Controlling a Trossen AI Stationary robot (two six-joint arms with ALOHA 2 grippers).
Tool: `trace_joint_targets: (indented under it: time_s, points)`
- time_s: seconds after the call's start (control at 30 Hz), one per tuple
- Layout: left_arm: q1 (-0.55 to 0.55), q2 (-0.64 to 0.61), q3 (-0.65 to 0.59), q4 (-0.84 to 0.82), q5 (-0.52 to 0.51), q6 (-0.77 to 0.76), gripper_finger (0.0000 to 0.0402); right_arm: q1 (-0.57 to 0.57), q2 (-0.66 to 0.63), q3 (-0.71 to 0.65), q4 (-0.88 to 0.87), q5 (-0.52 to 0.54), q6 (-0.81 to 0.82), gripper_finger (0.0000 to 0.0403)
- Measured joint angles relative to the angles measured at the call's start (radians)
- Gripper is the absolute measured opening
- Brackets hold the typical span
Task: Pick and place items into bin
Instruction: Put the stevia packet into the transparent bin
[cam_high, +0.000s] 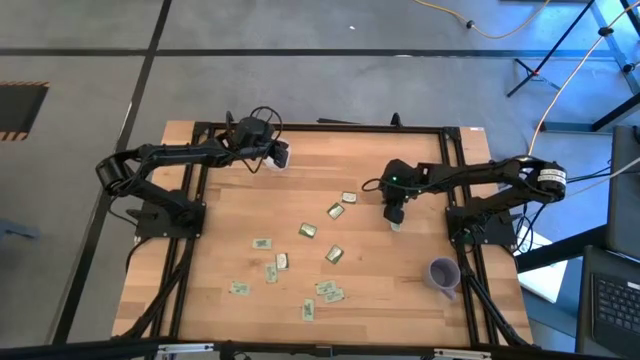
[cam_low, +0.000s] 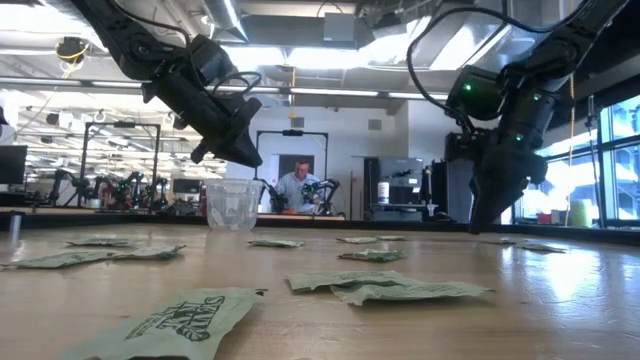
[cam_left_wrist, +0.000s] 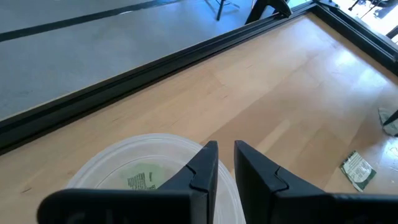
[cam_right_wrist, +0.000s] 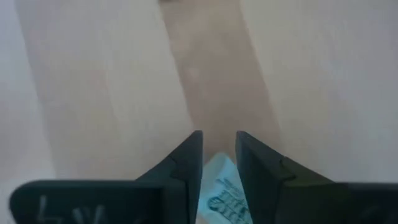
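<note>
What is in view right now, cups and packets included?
loose packets: about eleven, pale green, some gold, scattered mid-table
clear cup: one, far left of table
packet in cup: one, green print, on the cup's bottom
purple cup: one, near right corner
table: one, pale wood, dark frame
person: one, in the room behind
left gripper: over the clear cup, jaws slightly apart, empty
right gripper: down at the table right of centre, jaws around one pale packet
</note>
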Motion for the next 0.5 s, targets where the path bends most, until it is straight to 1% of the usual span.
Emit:
trace_joint_targets:
  time_s: [0.23, 0.43, 0.5]
  points:
    - [0.000, 0.000, 0.000, 0.000, 0.000, 0.000, 0.0049, 0.000, -0.001, 0.018, -0.091, 0.010, 0.004, 0.0127]
    - [0.000, 0.000, 0.000, 0.000, 0.000, 0.000, 0.0049, 0.000, -0.003, -0.007, -0.104, 0.015, -0.020, 0.0130]
    - [0.000, 0.000, 0.000, 0.000, 0.000, 0.000, 0.0049, 0.001, -0.003, -0.012, -0.096, 0.038, -0.016, 0.0130]
